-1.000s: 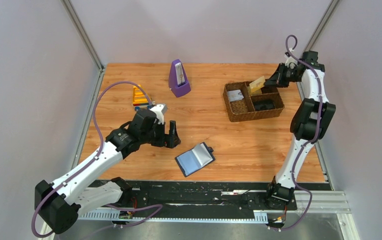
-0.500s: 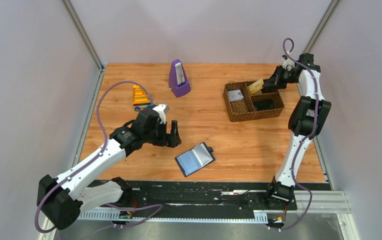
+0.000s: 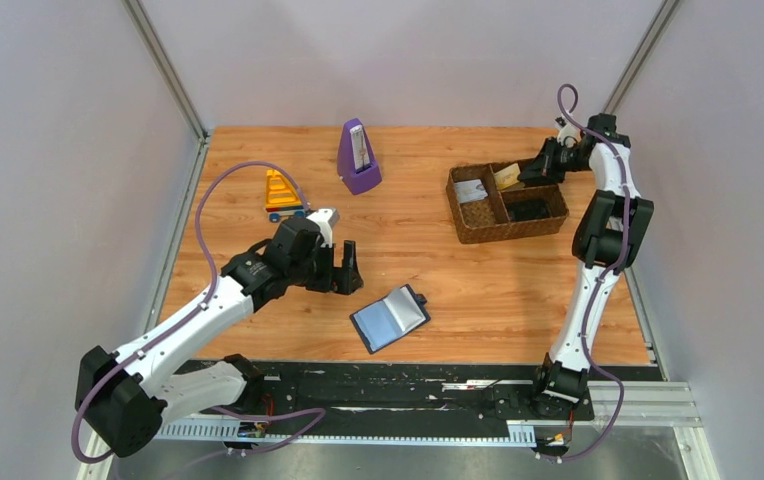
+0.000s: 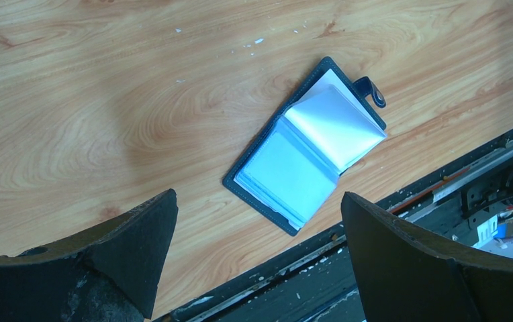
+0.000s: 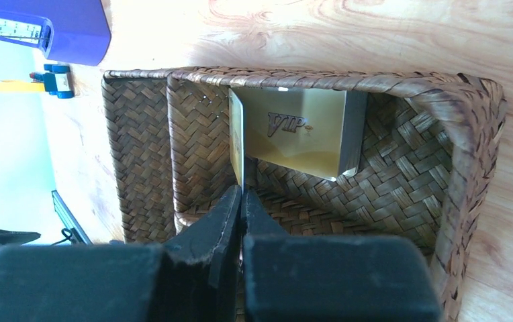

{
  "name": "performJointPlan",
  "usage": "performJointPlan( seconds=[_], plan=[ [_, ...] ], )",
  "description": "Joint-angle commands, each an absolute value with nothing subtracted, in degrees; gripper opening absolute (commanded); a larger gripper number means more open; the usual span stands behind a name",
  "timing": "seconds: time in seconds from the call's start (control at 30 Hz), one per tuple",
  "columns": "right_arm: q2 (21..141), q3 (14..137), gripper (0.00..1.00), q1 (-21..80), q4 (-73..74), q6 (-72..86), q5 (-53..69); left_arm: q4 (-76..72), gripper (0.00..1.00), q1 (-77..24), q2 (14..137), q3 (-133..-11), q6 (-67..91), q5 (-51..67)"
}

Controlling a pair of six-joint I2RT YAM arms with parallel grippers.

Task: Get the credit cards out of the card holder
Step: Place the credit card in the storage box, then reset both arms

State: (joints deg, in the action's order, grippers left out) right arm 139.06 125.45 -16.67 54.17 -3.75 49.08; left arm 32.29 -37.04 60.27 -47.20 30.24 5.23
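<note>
A wooden worktop (image 3: 438,290) is seen, with a brown woven compartment basket (image 3: 508,233) set at its far right. A black folding card holder (image 3: 390,318) is laid open and flat near the front edge, well apart from the basket; pale blue-grey sleeve pages are shown face up, one page is lifted slightly, and a small clasp tab is seen at one corner. Whether cards are held in the sleeves cannot be told. The left tool (image 3: 346,268) is held released, jaws wide, just left of and behind the holder, not touching it. The right tool (image 5: 242,194) is clenched on a thin gold-tan card (image 5: 236,137), held on edge in a far basket compartment.
</note>
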Motion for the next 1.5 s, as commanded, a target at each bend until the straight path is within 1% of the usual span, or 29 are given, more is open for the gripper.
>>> performJointPlan(
  seconds=[0.0,0.07,0.23,0.3,0.67,0.83,0.97,1.07,1.17,1.27,1.47],
  plan=[
    [140.10,128.15,0.05,-16.43,52.39,-4.01,50.28,30.38,1.00,-37.12,61.45,-49.66,29.43,4.34],
    [140.64,128.65,0.07,-16.47,52.26,-3.74,49.76,30.14,1.00,-37.12,62.00,-49.92,29.38,4.49],
    [141.12,129.85,0.20,-16.48,51.33,-2.54,47.51,29.96,1.00,-37.10,62.84,-50.39,29.25,4.59],
    [141.32,130.30,0.23,-16.45,50.62,-1.87,46.87,30.04,1.00,-37.09,62.96,-50.49,29.20,4.43],
    [141.13,131.66,0.29,-16.48,49.12,-0.31,42.51,30.27,1.00,-37.09,63.12,-50.54,28.83,3.82],
    [140.99,132.15,0.30,-16.45,48.77,-0.35,40.51,30.32,1.00,-37.10,63.13,-50.61,28.69,3.54],
    [139.23,132.35,0.31,-16.43,48.72,3.19,39.04,30.40,1.00,-37.13,62.98,-50.79,28.59,3.79],
    [136.24,131.52,0.32,-16.23,48.64,5.79,37.80,30.29,1.00,-37.13,62.37,-50.97,28.57,3.75],
    [130.77,128.62,0.34,-15.51,48.04,8.85,35.80,30.30,1.00,-37.12,61.57,-51.55,28.65,3.61],
    [124.37,122.64,0.39,-14.38,45.84,12.62,35.13,31.25,1.00,-37.11,60.64,-52.72,28.36,2.54],
    [109.52,109.66,0.47,-8.98,44.92,15.56,28.16,32.02,1.00,-37.14,57.92,-54.82,27.01,2.57]
  ],
)
